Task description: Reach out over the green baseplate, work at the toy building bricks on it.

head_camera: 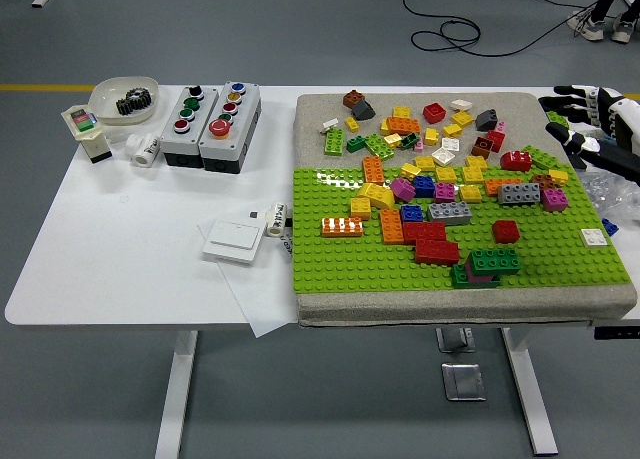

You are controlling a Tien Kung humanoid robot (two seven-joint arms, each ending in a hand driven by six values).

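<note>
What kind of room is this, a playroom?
More likely a robot test lab: a grey floor with loose cables, push-button boxes on a white table, and a robot hand reaching toward the bricks.

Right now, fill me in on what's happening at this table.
The robot's right hand is at the table's right edge, fingers spread and holding nothing, reaching toward the green baseplate. It touches none of the toy bricks, which sit loose or stacked across the plate and the grey mat behind it. The left hand is out of view.
</note>
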